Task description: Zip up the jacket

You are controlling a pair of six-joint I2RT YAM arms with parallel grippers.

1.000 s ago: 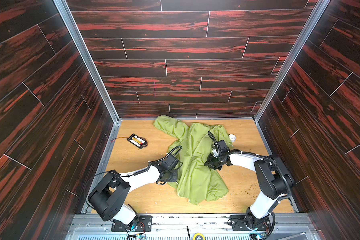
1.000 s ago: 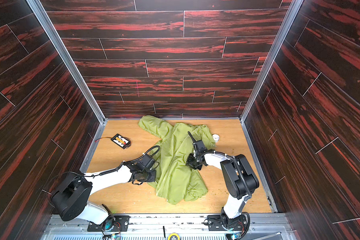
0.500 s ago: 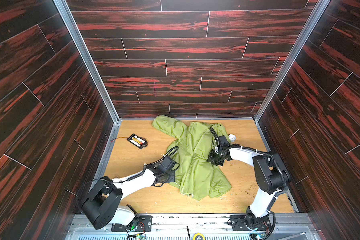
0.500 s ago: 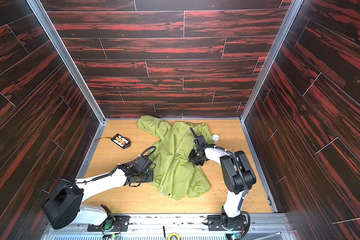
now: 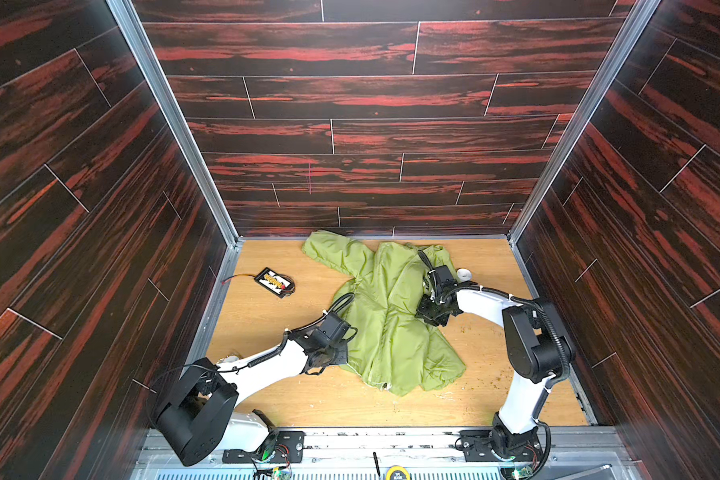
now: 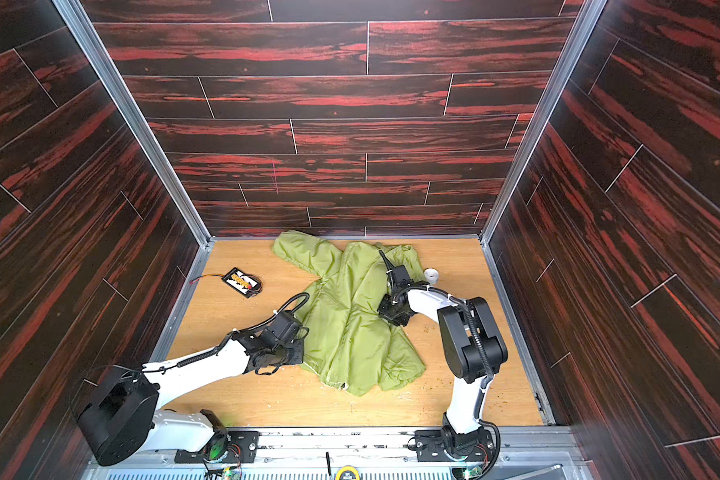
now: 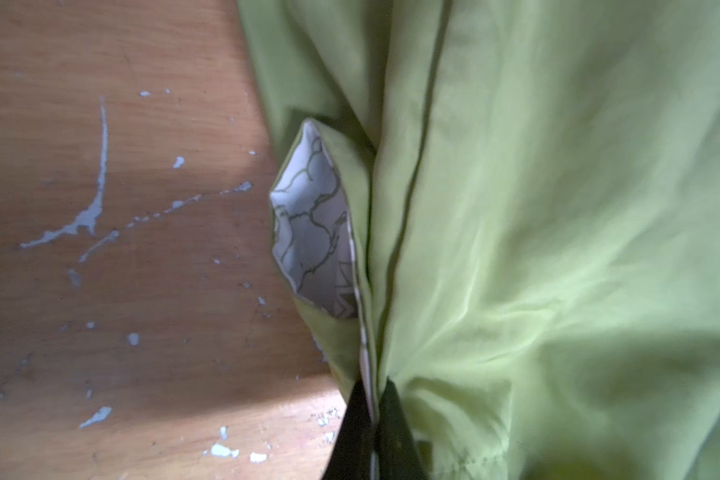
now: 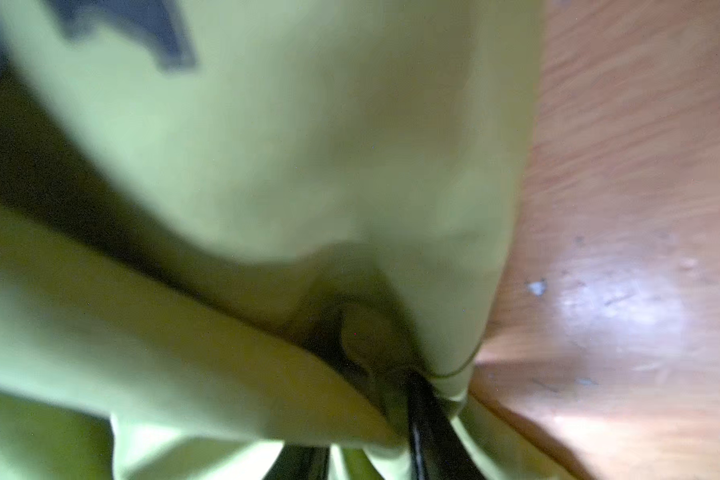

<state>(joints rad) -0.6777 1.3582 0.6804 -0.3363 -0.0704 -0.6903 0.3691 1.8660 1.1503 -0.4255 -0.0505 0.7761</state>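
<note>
The lime-green jacket (image 5: 387,328) (image 6: 350,328) lies crumpled on the wooden table, its hem toward the front. My left gripper (image 5: 346,358) (image 6: 302,354) is at its left front edge. In the left wrist view this gripper (image 7: 376,395) is shut on the jacket's edge (image 7: 558,208), beside a fold of white patterned lining (image 7: 312,232). My right gripper (image 5: 427,313) (image 6: 388,313) sits on the jacket's right side. In the right wrist view its fingers (image 8: 425,415) stand apart, with blurred green cloth (image 8: 308,145) draped over and between them. A dark logo (image 8: 159,37) shows on the cloth.
A small black device with wires (image 5: 276,282) (image 6: 242,281) lies at the back left of the table (image 5: 267,332). A small white round object (image 5: 464,274) (image 6: 432,274) sits just right of the jacket. Dark wood-pattern walls enclose three sides.
My left arm has drawn back slightly with the jacket's edge. The right gripper shifted a little toward the back and its jaws parted. The jacket's lower part has spread out.
</note>
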